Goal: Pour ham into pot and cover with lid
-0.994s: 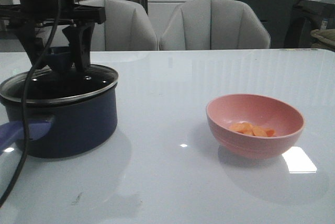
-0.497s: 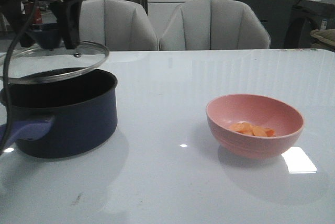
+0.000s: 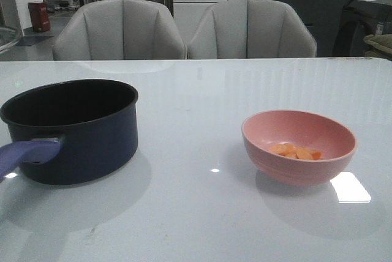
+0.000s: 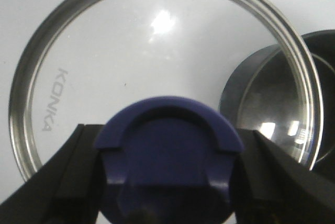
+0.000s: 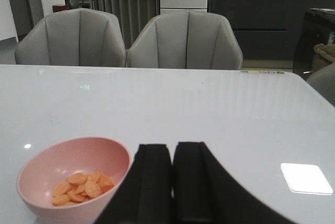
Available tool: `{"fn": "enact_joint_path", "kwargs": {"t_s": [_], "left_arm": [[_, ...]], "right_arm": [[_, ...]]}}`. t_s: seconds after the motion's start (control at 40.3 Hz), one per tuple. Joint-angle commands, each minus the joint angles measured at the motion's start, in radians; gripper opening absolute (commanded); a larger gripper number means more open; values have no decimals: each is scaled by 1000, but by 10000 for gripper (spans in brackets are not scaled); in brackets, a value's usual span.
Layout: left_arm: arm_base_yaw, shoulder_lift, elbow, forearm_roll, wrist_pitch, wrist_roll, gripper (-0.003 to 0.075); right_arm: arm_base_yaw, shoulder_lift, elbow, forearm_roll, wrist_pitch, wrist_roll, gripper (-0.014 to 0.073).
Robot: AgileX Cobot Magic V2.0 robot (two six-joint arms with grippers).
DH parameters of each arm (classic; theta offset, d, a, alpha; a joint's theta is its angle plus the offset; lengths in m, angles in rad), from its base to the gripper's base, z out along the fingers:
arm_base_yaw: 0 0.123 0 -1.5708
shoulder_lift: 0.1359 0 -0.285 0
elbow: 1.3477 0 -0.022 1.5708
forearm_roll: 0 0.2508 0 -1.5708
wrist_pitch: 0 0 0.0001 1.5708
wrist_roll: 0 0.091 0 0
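Clamped on the flared blue knob of the lid, the left gripper has one black finger on each side of the knob and holds the lid in the air beside the pot. Its clear glass has a metal rim and the word KONKA printed near that rim, and part of the pot's dark wall shows through it. Uncovered, the navy pot stands on the white table with a black inside and a lighter purple-blue handle. To the right of the pot, well apart, the pink bowl holds the ham: small flat orange slices heaped at its bottom. Right of the bowl, the right gripper is empty, its two black fingers pressed together.
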Motion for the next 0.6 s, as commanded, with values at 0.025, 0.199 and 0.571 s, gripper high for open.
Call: {"fn": "enact_joint_path", "kwargs": {"t_s": [0.025, 0.199, 0.571], "left_arm": [[71, -51, 43, -61, -60, 36, 150], [134, -51, 145, -61, -187, 36, 142], [131, 40, 263, -49, -330, 41, 146]], "right_arm": [[-5, -20, 11, 1, -82, -5, 150], [-5, -20, 11, 1, -82, -5, 150], [-5, -20, 11, 1, -82, -5, 150]]}}
